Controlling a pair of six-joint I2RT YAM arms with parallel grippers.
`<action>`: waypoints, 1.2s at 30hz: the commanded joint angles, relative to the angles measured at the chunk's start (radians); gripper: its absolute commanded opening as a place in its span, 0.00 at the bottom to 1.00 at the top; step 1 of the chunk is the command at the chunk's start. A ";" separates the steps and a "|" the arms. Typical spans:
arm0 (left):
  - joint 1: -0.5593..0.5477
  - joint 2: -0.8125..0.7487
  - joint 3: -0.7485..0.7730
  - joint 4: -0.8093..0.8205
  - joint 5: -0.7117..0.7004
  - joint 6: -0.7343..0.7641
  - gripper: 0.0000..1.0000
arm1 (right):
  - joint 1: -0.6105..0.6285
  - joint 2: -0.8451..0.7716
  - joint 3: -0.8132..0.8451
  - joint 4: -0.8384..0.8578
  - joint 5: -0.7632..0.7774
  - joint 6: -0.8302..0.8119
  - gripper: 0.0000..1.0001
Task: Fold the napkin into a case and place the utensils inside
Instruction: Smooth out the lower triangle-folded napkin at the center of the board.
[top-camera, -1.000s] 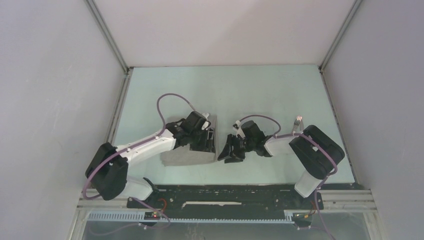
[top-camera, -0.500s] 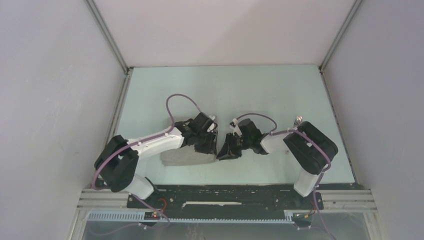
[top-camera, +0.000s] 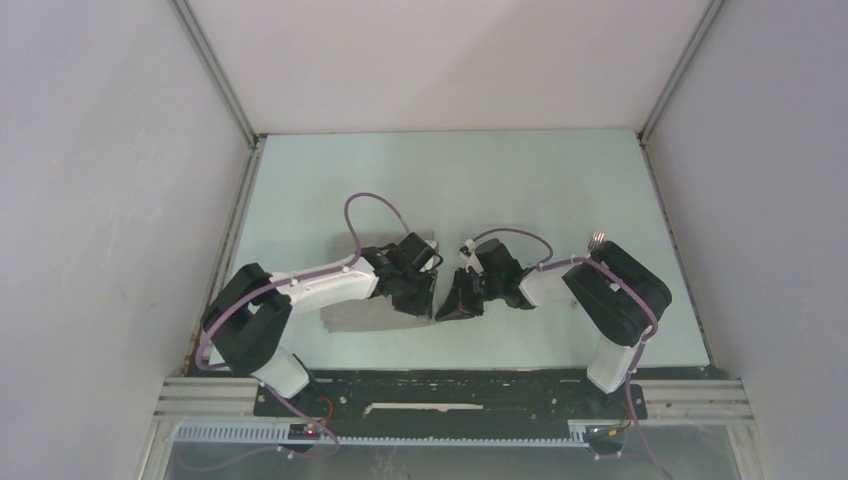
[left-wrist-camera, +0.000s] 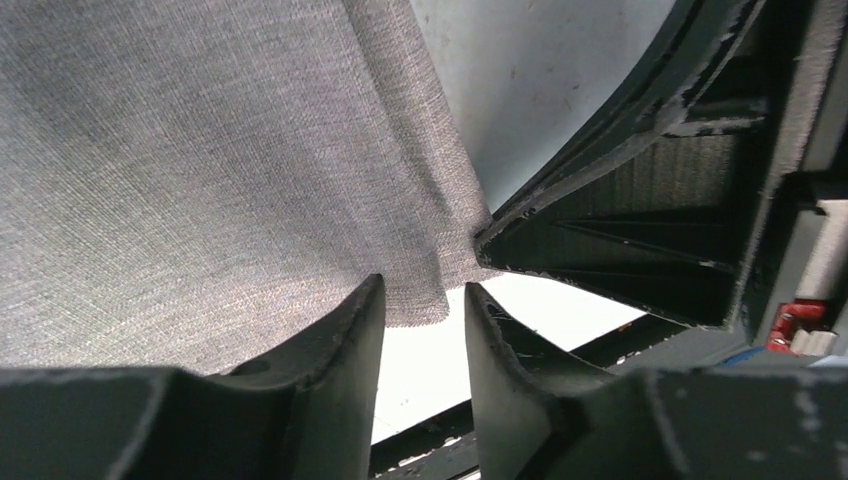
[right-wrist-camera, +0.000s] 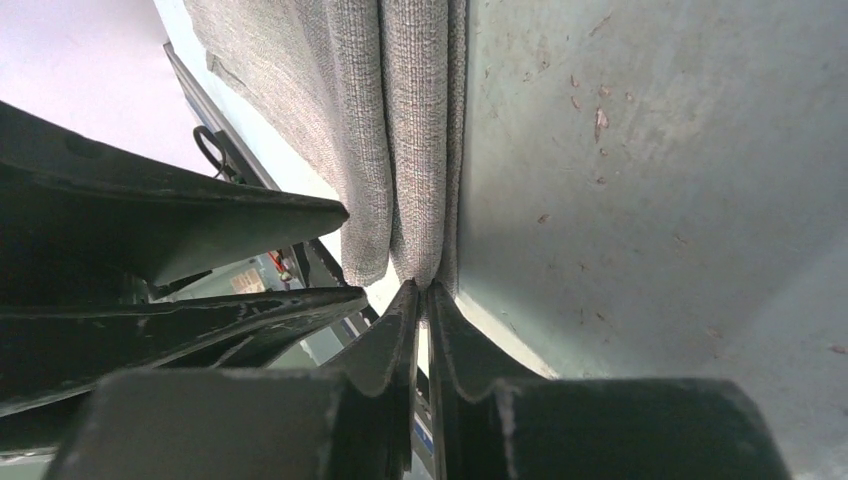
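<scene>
The napkin (top-camera: 350, 316) lies on the pale green counter (top-camera: 500, 180), near its middle and a little to the left, mostly hidden under the left arm. Both arms reach in and meet at its right edge, close together. The left claw (left-wrist-camera: 424, 300) stands narrow but not closed: a corner of the grey cloth sits between its fingers with a bright gap beside it, so I cannot see a pinch there. The right claw (right-wrist-camera: 421, 295) has its fingers almost together, nipping the rolled fold of the napkin right at its end. Silver fork tines (top-camera: 597, 239) peek out behind the right arm's elbow, well apart from the cloth
</scene>
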 joint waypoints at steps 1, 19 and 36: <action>-0.027 0.018 0.039 -0.027 -0.061 0.000 0.44 | 0.002 0.003 0.019 -0.004 0.008 -0.017 0.13; -0.052 0.051 0.091 -0.025 -0.050 -0.007 0.00 | 0.012 0.003 0.019 -0.002 0.011 -0.015 0.09; -0.088 0.073 0.129 -0.014 -0.017 -0.025 0.00 | 0.008 0.014 -0.024 0.085 -0.008 0.035 0.04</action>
